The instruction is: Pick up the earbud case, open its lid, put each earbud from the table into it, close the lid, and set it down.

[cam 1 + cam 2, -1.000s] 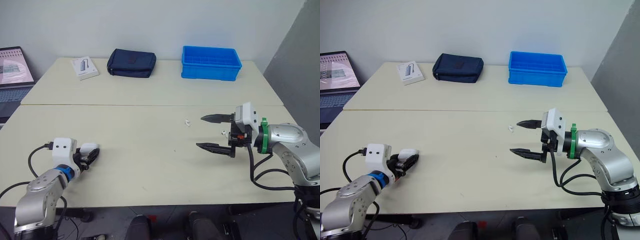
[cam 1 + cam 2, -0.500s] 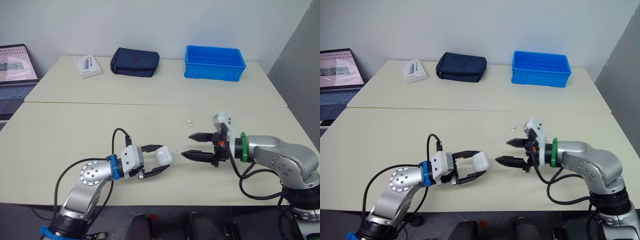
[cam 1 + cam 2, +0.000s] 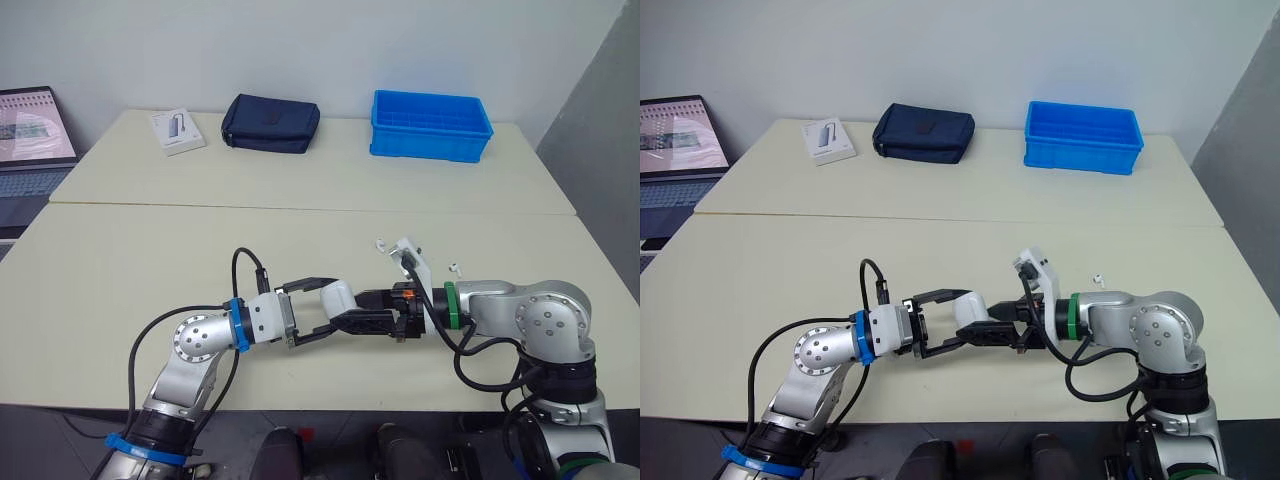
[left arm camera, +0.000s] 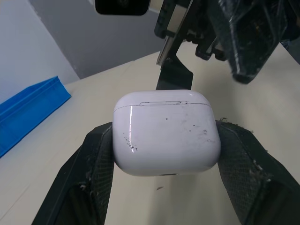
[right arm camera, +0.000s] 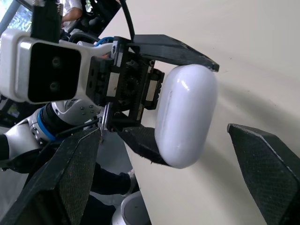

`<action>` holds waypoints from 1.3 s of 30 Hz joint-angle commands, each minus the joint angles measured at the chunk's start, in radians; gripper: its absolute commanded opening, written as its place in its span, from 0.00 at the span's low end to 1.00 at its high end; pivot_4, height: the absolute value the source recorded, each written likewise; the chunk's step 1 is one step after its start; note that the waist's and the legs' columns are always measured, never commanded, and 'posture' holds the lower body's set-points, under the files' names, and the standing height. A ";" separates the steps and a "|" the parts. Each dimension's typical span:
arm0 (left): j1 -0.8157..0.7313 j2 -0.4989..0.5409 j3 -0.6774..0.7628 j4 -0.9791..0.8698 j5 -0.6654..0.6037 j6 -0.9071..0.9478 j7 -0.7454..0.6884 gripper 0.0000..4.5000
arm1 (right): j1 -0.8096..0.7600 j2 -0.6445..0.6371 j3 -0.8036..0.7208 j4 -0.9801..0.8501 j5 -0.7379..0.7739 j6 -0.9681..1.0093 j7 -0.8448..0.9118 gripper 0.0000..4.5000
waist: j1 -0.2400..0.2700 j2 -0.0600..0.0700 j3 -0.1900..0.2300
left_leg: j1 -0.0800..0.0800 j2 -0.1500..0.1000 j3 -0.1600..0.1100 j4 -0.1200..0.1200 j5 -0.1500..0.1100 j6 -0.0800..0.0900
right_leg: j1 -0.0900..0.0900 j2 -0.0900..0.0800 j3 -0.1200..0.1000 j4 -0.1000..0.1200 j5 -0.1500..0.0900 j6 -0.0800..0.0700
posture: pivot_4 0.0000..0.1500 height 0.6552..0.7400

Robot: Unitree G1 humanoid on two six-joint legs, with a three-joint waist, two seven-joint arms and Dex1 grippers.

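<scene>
From the head camera, the left gripper [image 3: 333, 304] is clamped on the white earbud case [image 3: 340, 294], one black finger above it and one below, holding it just over the near middle of the table [image 3: 150, 250]. The right gripper [image 3: 349, 311] reaches in from the right with its jaws apart, its fingertips right at the case; whether they touch it cannot be told. On the table just beyond the right arm lie the left-hand earbud [image 3: 379, 243] and, well to its right, the right-hand earbud [image 3: 452, 267], both apart from the case. Along the far side sit a white box [image 3: 177, 131], a navy pouch [image 3: 270, 124] and a blue bin [image 3: 430, 124], with a laptop [image 3: 30, 130] off the far left edge. In the left wrist view the case sits squeezed between the two padded fingers [image 4: 91, 171], its lid seam running straight and shut, its shell flecked with small marks; the right gripper's black fingers stand close behind it. In the right wrist view the right gripper's fingers [image 5: 75, 183] are spread wide, and between them, a little ahead, the case is pinched in the left gripper above the tabletop.
</scene>
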 commanded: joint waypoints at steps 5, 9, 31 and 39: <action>-0.015 -0.007 -0.014 0.001 0.006 -0.055 0.007 0.62 | -0.034 0.022 -0.035 0.028 0.041 0.044 -0.020 0.96 | -0.003 0.000 0.000 | 0.000 0.000 0.000 0.000 0.000 0.000 | 0.000 0.000 0.000 0.000 0.000 0.000 | 1.00 1.00; -0.020 -0.013 -0.018 0.004 0.009 -0.058 0.015 0.62 | -0.037 0.018 -0.025 0.037 0.037 0.045 -0.022 0.71 | -0.004 0.000 0.000 | -0.001 0.000 -0.001 0.000 0.000 0.000 | 0.000 0.000 0.000 0.000 0.000 0.000 | 1.00 1.00; -0.023 0.150 -0.062 -0.034 -0.033 0.386 -0.102 1.00 | -0.079 -0.151 0.106 0.001 -0.057 -0.077 0.106 0.17 | -0.022 0.001 0.000 | -0.002 0.000 -0.002 0.000 0.000 0.000 | -0.002 0.001 -0.001 0.000 0.000 0.000 | 1.00 1.00; -0.139 0.247 -0.091 -0.205 -0.104 0.828 -0.143 1.00 | -0.163 -0.486 0.519 -0.115 -0.471 -0.521 0.419 0.17 | -0.023 0.002 0.001 | -0.010 0.000 -0.004 0.001 0.000 0.000 | -0.010 0.001 -0.002 0.000 0.000 0.000 | 1.00 1.00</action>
